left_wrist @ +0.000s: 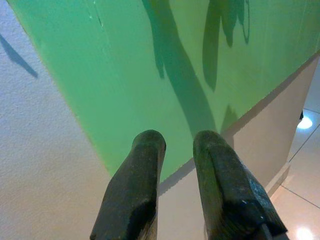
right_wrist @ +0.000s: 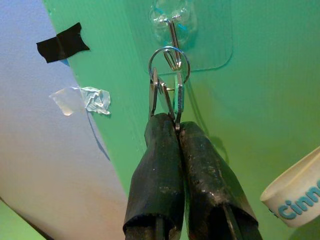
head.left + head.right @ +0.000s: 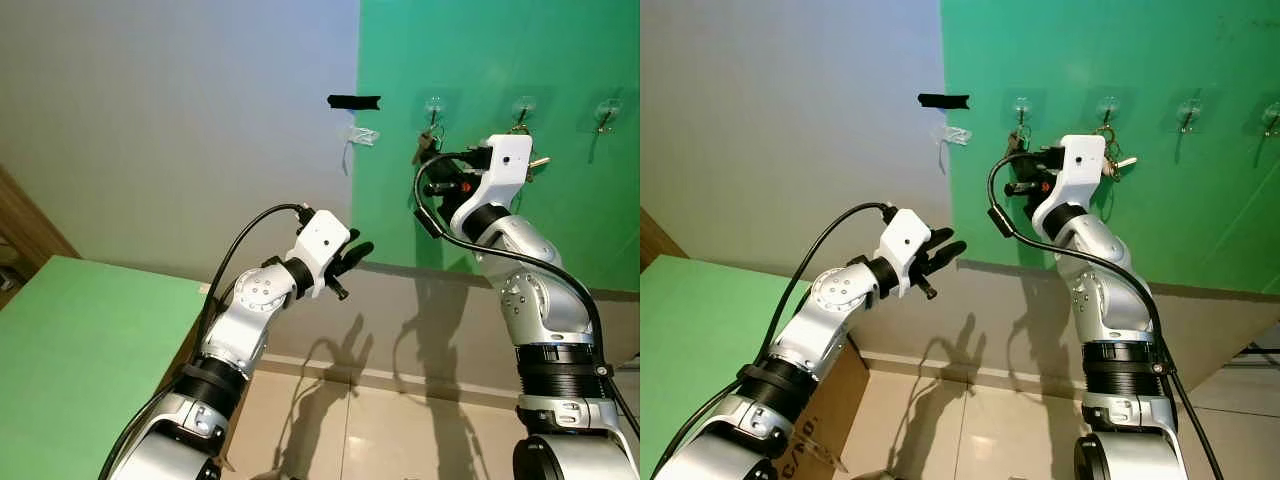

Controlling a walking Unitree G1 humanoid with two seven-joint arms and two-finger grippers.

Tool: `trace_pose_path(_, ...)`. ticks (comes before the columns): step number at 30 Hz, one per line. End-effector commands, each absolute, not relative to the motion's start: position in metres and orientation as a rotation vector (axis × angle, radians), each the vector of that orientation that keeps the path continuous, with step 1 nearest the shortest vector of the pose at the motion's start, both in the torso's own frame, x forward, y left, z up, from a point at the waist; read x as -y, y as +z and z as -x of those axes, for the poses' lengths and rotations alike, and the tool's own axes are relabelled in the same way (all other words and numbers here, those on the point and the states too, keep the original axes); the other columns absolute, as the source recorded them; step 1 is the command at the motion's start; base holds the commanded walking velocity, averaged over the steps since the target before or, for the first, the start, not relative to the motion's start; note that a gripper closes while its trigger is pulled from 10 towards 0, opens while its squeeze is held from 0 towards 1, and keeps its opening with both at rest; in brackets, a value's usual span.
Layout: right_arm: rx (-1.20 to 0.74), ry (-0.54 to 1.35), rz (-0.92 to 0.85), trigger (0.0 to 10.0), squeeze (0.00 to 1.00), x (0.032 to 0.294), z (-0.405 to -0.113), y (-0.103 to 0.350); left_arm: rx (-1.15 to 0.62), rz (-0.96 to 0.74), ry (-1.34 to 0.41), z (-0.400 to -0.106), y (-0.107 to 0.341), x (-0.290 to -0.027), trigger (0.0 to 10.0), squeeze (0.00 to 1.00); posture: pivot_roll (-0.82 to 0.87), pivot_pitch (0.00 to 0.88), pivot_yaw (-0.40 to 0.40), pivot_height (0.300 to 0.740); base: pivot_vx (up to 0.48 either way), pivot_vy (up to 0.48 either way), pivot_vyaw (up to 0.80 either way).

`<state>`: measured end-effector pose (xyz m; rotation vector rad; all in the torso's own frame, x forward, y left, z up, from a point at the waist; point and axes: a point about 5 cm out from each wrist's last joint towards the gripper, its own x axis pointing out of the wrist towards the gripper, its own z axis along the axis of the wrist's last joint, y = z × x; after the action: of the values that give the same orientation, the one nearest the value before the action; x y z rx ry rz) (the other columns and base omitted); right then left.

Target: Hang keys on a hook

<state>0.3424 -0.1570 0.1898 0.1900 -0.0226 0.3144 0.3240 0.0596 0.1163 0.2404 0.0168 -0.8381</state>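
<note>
A clear stick-on hook is fixed to the green wall panel. A silver key ring is looped over the hook's metal prong, and the keys hang below it. My right gripper is raised to the leftmost hook and is shut on the keys just under the ring. My left gripper is held out at chest height near the panel's lower left corner. Its fingers stand a little apart with nothing between them.
Three more hooks lie to the right; the nearest one carries another key bunch. Black tape and crumpled clear tape mark the panel's left edge. A green tabletop is at lower left, with a cardboard box below.
</note>
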Motion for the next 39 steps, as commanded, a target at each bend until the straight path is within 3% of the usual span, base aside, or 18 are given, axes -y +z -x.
trace_pose_path(1,0.043,0.338,-0.197,0.0,0.0,0.1527,-0.3451,0.1997,-0.026,-0.255,-0.829,-0.3252,0.1154,-0.0623,10.0,0.0,-0.15,0.0,0.08,0.74,0.0,0.0,0.0)
trace_pose_path(22,-0.035,0.342,-0.302,0.0,0.0,0.1539,-0.3463,0.1916,-0.038,-0.262,-0.833,-0.3251,0.1135,-0.0623,10.0,0.0,-0.14,0.0,0.078,0.74,0.0,0.0,0.0)
trace_pose_path(27,0.038,0.335,-0.1,0.0,0.0,0.1502,-0.3453,0.1986,-0.038,-0.266,-0.831,-0.3251,0.1135,-0.0631,10.0,0.0,-0.14,0.0,0.078,0.74,0.0,0.0,0.0)
trace_pose_path(39,0.047,0.371,-0.065,0.0,0.0,0.1467,-0.3444,0.1995,-0.038,-0.271,-0.83,-0.3243,0.1126,-0.0638,10.0,0.0,-0.14,0.0,0.071,0.74,0.0,0.0,0.0)
